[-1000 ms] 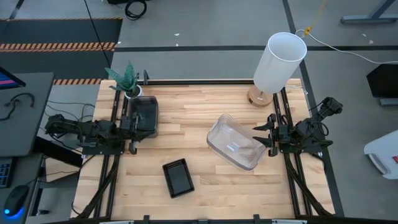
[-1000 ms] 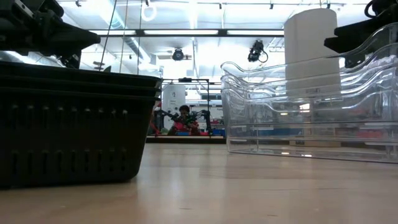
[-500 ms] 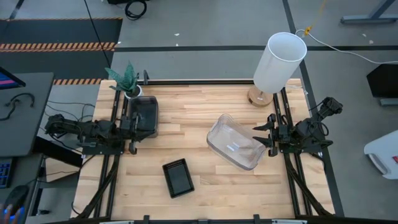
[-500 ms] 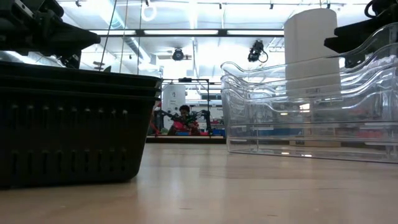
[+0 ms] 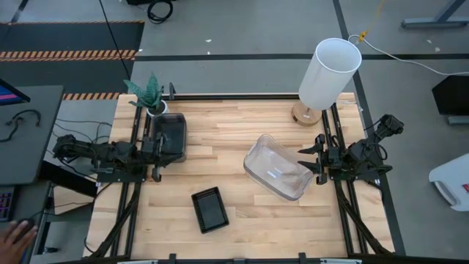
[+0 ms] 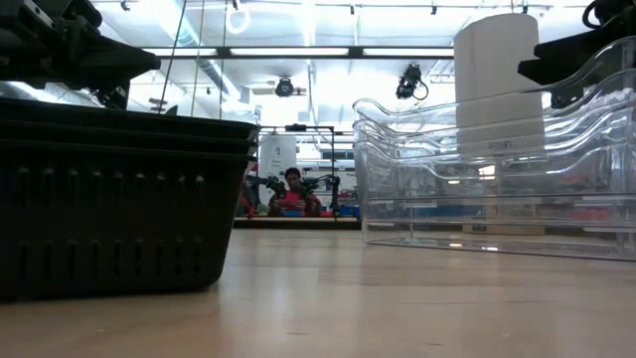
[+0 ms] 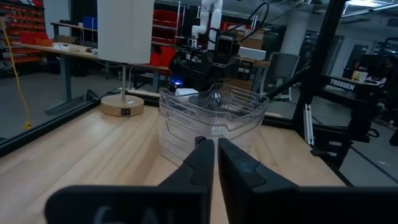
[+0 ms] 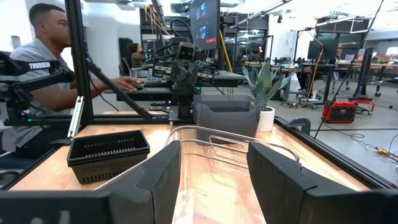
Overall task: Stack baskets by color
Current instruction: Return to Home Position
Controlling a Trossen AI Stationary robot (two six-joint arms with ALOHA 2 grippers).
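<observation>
A nested stack of clear baskets (image 5: 277, 167) rests bottom-down right of the table's middle, also in the low view (image 6: 497, 169). The black perforated baskets (image 5: 209, 209) sit stacked near the front edge. The smoky grey-brown baskets (image 5: 170, 137) stand at the left. My left gripper (image 5: 157, 155) is shut beside the grey-brown stack, pointing level toward the clear baskets (image 7: 211, 118). My right gripper (image 8: 214, 165) is open and level. It faces the clear stack's near end (image 8: 214, 140), and no touch shows.
A white cylindrical lamp (image 5: 330, 72) stands at the far right. A small potted plant (image 5: 150, 95) stands at the far left, behind the grey-brown stack. Bare wood lies between the stacks. Beyond the table, a seated person (image 8: 37, 43) shows, and a hand (image 5: 15, 235) rests on the side desk.
Both arms and all the baskets have kept still. A person's hand has come into view on the desk left of the table.
</observation>
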